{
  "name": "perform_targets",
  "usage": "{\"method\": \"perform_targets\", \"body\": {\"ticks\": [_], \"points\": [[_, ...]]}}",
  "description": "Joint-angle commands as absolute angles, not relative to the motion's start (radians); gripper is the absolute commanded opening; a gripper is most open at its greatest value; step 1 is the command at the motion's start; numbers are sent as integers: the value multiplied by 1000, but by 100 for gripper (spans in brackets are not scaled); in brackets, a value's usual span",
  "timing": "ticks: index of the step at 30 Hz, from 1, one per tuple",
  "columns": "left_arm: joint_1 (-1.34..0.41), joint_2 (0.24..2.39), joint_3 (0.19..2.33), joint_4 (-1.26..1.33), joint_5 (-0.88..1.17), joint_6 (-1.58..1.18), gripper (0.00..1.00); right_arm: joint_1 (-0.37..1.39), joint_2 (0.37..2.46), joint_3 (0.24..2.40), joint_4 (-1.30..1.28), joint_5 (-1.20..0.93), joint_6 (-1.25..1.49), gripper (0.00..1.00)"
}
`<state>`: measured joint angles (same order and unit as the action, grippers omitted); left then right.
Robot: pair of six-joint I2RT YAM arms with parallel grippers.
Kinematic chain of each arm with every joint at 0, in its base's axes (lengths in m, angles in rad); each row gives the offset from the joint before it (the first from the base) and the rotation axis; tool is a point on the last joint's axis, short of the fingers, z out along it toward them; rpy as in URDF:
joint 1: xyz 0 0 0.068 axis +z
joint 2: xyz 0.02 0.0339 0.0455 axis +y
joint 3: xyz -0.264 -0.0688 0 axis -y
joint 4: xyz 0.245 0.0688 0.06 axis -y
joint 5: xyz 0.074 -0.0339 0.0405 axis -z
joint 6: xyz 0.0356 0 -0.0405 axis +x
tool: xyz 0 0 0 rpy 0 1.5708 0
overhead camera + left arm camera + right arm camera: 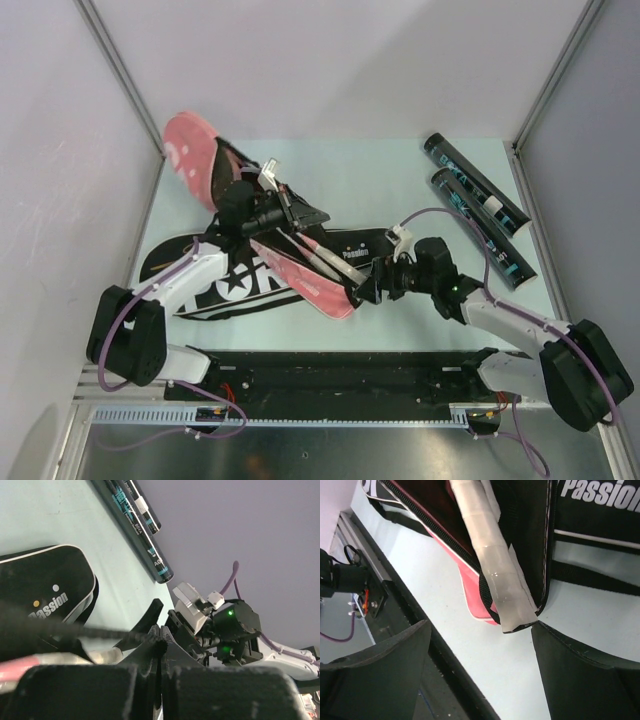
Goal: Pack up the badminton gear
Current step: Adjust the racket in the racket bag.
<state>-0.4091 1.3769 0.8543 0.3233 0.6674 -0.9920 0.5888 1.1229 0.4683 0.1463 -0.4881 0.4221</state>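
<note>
Pale teal tabletop (400, 190) noted, boxed in by plain grey walls (330, 60), with a black rail (330, 370) along the near edge. A black racket bag (200, 290) with white print is laid slantwise across the left half, and a pink bag with a dark inside lies open across it, its wide end toward the far left corner. The pink bag's mouth is seen open toward the middle of the tabletop. A racket handle (495, 575), pale and tape-wrapped, is seen poking out of that mouth, with its butt end just past the zip edge. The right claw (481, 627) is held released, the fingers (585, 675) spread wide to either side of the butt end. No contact with the handle is made out. The left claw (157, 645) is clenched tight at the bag's mouth. A thin black beaded strip, seemingly the zip edge, is pinched at its tips and the flap is held raised. Two long dark tubes (478, 185) (470, 213) with teal print are laid side by side, touching or nearly so, by the far right corner and well apart from the bags.
</note>
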Motion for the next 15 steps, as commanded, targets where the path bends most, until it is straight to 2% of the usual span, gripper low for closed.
{"method": "perform_targets", "body": {"ticks": [1,5,7,10,15], "points": [[-433,1365,902,330,844,-988,0,583,1150,588,234,-587,280,85],[-417,1368,910,331,836,-997,0,650,1140,549,196,-600,252,86],[-414,1376,922,331,845,-999,0,672,1126,543,158,-515,268,88],[-405,1379,927,330,851,-997,0,652,1054,540,59,-366,311,87],[-388,1384,922,330,861,-992,1,583,904,529,-102,-359,301,89]]}}
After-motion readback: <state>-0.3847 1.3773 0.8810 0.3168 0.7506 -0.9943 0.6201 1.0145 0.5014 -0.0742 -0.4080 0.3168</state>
